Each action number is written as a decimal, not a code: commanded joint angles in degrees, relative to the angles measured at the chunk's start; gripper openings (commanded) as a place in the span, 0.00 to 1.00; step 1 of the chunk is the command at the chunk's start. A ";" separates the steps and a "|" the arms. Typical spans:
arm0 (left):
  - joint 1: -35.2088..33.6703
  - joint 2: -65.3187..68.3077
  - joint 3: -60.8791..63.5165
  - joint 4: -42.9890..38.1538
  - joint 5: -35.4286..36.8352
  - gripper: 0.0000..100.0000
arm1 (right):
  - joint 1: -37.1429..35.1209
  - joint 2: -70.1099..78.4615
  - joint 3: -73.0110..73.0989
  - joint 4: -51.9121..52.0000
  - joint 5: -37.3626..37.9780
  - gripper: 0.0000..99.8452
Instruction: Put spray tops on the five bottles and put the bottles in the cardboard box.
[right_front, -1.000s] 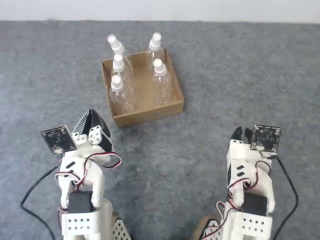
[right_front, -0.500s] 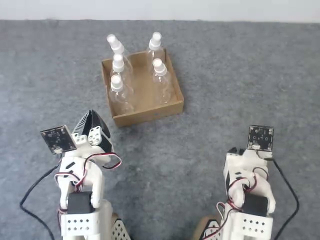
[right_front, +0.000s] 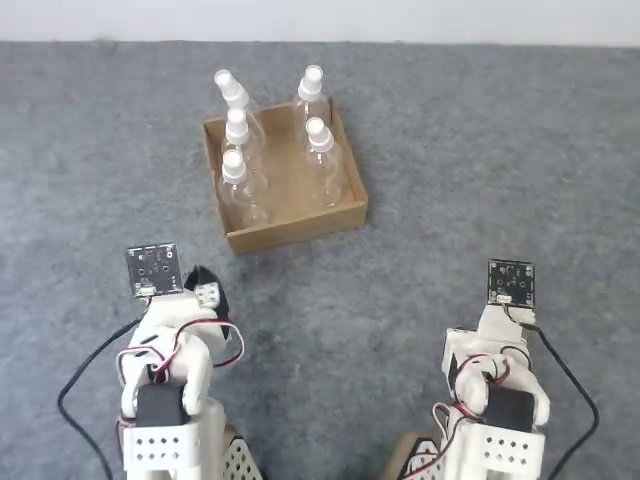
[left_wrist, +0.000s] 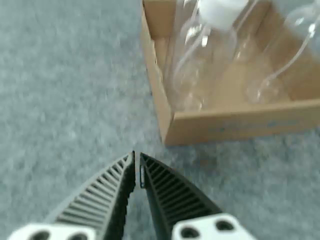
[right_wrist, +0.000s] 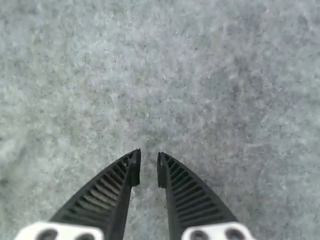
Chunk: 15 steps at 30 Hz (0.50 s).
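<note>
— where are the bottles?

— all five clear plastic bottles (right_front: 245, 200) stand upright in the cardboard box (right_front: 300, 228), far and a little left on the grey table (right_front: 500, 150). each wears a white spray top (right_front: 233, 166). the two far ones crowd the far wall; i think their bases are inside, though they're hard to make out.

— and the arms?

— both sit at the near edge, well apart from the box. the left pincer (left_wrist: 136, 156) is closed to a sliver and holds nothing, with its tips aimed toward the box's near left corner. the right pincer (right_wrist: 148, 159) is narrow too, with a slim gap and nothing in it, over bare table on the right.

— so the job looks done?

— by my reading, yes.

— and if one needed shifting?

— they look empty and thin-walled, so light, easy to topple and smooth enough to slip. a hard squeeze would likely dent one. i'd take it at the neck just under the spray top, where it's stiffer, and lift straight up, since the neighbours stand close.
</note>
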<state>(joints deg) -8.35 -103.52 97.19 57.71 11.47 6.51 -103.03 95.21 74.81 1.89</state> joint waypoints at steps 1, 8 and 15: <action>-0.09 -0.70 -0.66 5.63 -0.79 0.01 | 0.57 -0.92 1.23 0.31 0.26 0.02; -0.35 -0.70 -0.66 13.45 -0.79 0.01 | 0.57 -0.92 1.23 0.13 0.53 0.02; -0.44 -0.79 -0.66 14.51 -0.70 0.01 | 0.57 -0.92 1.23 0.31 0.53 0.02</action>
<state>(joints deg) -8.44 -103.52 97.19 71.96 11.12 6.51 -103.03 95.21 74.81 1.89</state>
